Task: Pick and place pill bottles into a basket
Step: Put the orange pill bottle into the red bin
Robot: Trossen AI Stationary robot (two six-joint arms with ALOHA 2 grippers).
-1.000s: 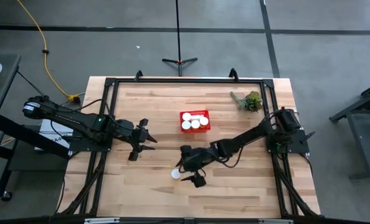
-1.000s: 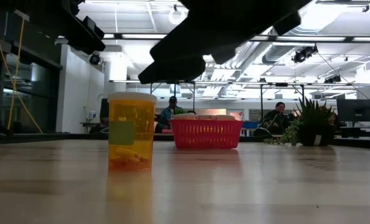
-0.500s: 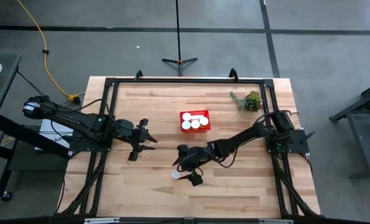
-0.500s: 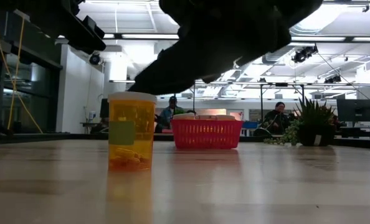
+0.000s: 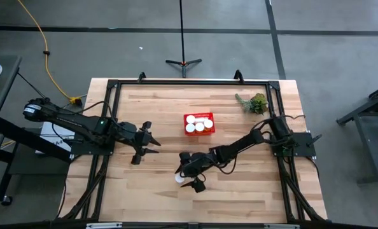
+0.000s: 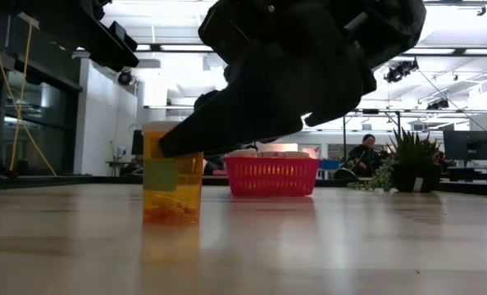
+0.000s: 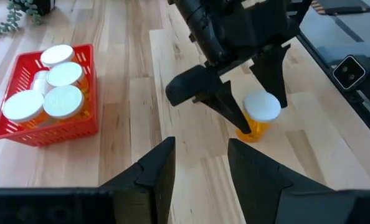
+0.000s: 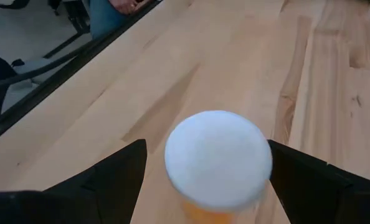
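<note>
Now right gripper (image 5: 182,178) open, straddling pill bottle (image 5: 179,178).

Green plant sprig (image 5: 252,102), wooden table (image 5: 144,191)

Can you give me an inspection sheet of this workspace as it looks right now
Surface: wooden table, in a black frame.
Job's things: red basket holds five white-capped bottles; one amber bottle stands upright on the table.
Clutter: green plant sprig near the far right corner.
Grippers: right gripper open, straddling the loose bottle; left gripper open, idle, holding nothing.
Cables: yellow cord on the floor.
Surroundings: black stand beyond the table; people seated in the room behind.
</note>
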